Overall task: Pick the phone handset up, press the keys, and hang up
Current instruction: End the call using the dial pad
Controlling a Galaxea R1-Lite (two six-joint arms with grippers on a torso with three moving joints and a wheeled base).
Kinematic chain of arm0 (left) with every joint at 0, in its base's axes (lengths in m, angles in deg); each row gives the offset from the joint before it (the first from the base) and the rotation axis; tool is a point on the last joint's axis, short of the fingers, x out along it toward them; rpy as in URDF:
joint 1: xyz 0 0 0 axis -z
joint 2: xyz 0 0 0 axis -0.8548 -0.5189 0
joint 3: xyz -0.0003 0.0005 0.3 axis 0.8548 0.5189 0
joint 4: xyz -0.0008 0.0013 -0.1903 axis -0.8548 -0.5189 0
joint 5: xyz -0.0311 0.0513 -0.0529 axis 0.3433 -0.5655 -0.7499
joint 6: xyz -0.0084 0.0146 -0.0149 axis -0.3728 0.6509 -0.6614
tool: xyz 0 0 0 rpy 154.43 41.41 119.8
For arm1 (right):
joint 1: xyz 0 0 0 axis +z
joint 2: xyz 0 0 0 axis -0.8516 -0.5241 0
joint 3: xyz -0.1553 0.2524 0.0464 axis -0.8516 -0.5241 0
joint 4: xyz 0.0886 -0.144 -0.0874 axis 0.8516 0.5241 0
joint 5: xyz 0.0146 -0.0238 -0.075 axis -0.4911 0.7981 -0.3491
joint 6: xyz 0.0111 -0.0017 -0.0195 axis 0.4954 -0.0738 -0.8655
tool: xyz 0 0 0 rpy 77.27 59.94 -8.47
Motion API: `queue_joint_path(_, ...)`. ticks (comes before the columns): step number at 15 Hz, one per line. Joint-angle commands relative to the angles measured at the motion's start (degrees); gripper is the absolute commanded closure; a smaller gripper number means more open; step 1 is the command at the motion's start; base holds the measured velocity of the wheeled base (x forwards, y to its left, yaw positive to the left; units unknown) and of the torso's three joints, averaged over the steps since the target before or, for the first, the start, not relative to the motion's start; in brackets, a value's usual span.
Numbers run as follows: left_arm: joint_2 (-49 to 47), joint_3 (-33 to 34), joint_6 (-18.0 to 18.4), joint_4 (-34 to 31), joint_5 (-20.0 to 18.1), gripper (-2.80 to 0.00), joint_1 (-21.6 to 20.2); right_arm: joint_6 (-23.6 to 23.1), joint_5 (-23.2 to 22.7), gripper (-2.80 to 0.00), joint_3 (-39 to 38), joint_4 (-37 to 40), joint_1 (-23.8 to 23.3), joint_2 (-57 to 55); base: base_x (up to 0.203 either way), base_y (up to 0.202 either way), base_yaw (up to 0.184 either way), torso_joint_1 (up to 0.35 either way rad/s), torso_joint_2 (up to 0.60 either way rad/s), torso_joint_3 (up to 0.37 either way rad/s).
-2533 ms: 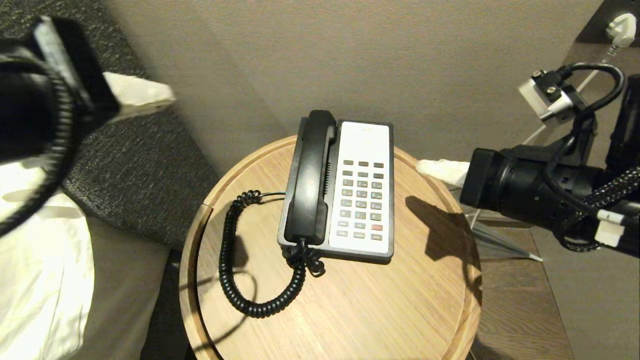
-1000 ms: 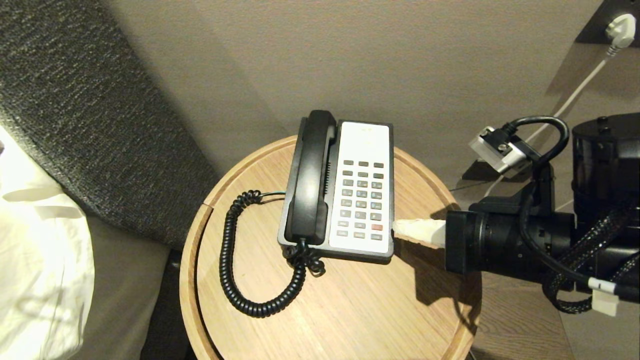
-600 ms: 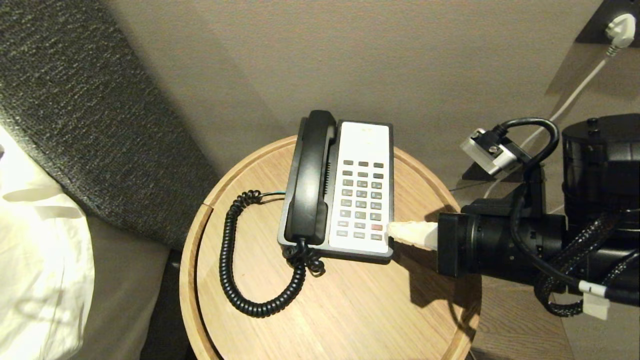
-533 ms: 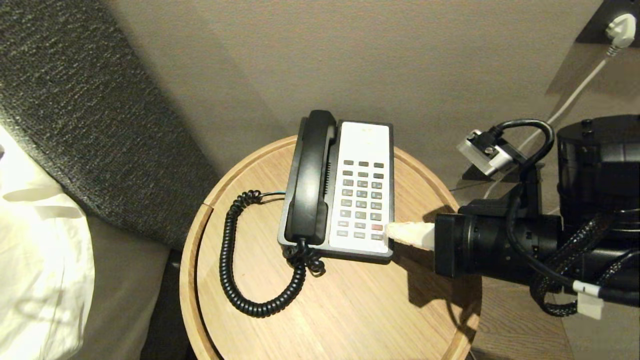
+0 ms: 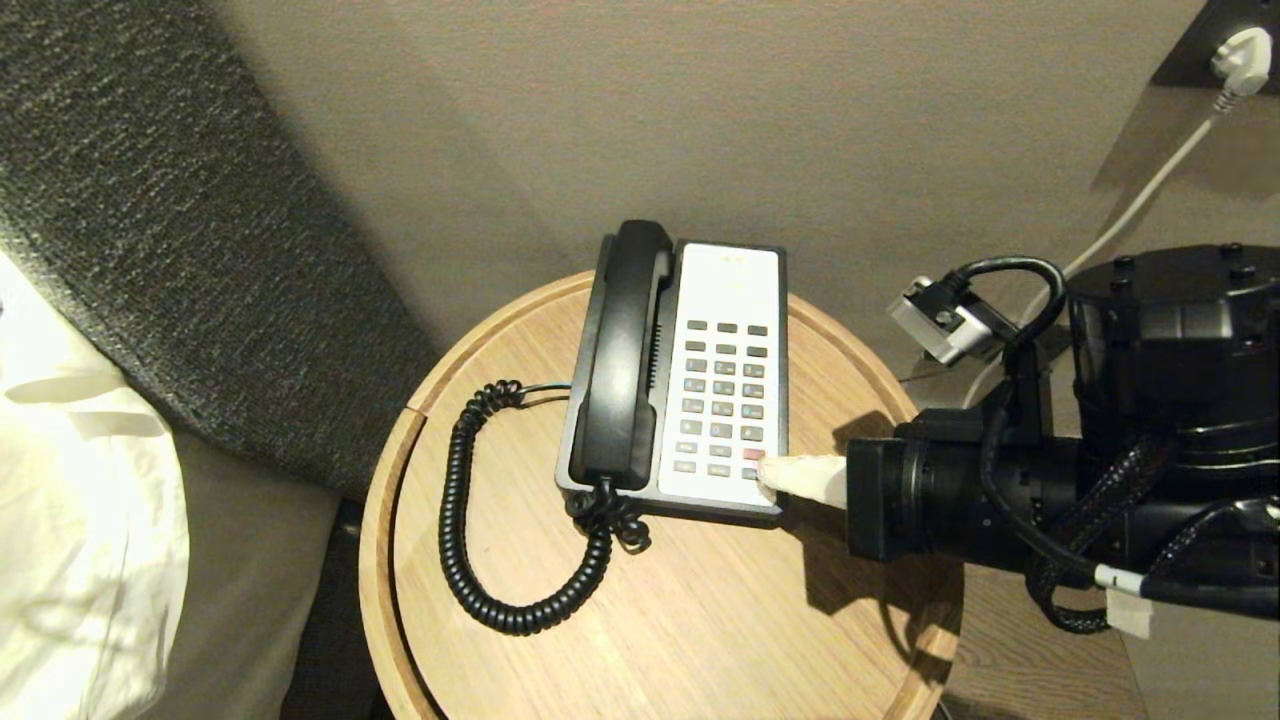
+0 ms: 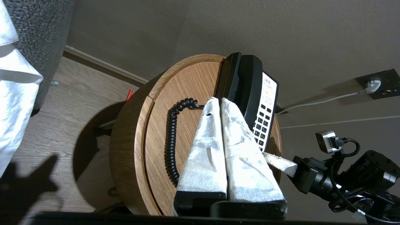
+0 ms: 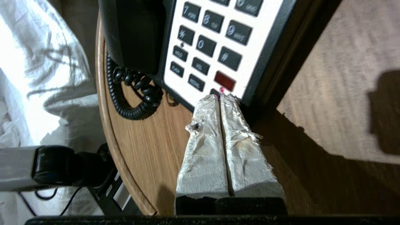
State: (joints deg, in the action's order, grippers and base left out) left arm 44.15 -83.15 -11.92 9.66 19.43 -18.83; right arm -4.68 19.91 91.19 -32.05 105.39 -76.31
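phone handset (image 5: 622, 360) cradled, long axis toward wall

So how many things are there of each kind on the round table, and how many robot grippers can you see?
Phone base: 1
Phone handset: 1
Coiled cord: 1
Grippers: 2, the left gripper and the right gripper
Total: 5

Coiled cord (image 5: 470, 520) crowds the table's left; wall (image 5: 700, 120) stands close behind the phone base (image 5: 725, 290).
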Motion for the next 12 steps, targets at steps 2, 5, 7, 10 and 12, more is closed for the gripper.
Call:
queue_joint_path(2, 0.12, 0.31, -0.22, -0.03, 0.13, 0.00, -0.01, 0.20, -0.63, 0.00, 0.01, -0.09, 0.03, -0.49, 0.000, 0.000, 0.000, 0.000, 0.00, 0.000)
queue_joint_path(5, 0.12, 0.31, -0.22, -0.03, 0.13, 0.00, -0.01, 0.00, -0.54, 0.00, 0.01, -0.09, 0.03, -0.84, 0.000, 0.000, 0.000, 0.000, 0.00, 0.000)
queue_joint_path(7, 0.21, 0.31, -0.22, -0.03, 0.13, 0.00, -0.01, -0.15, -0.54, 0.00, -0.17, -0.17, 0.03, -0.93, 0.000, 0.000, 0.000, 0.000, 0.00, 0.000)
queue_joint_path(10, 0.29, 0.31, -0.22, -0.03, 0.13, 0.00, -0.01, -0.42, -0.28, 0.00, -0.08, -0.17, 0.03, -1.46, 0.000, 0.000, 0.000, 0.000, 0.00, 0.000)
queue_joint_path(12, 0.32, 0.31, -0.22, -0.05, 0.13, 0.00, -0.01, -0.61, -0.28, 0.00, -0.15, -0.26, 0.03, -1.72, 0.000, 0.000, 0.000, 0.000, 0.00, 0.000)
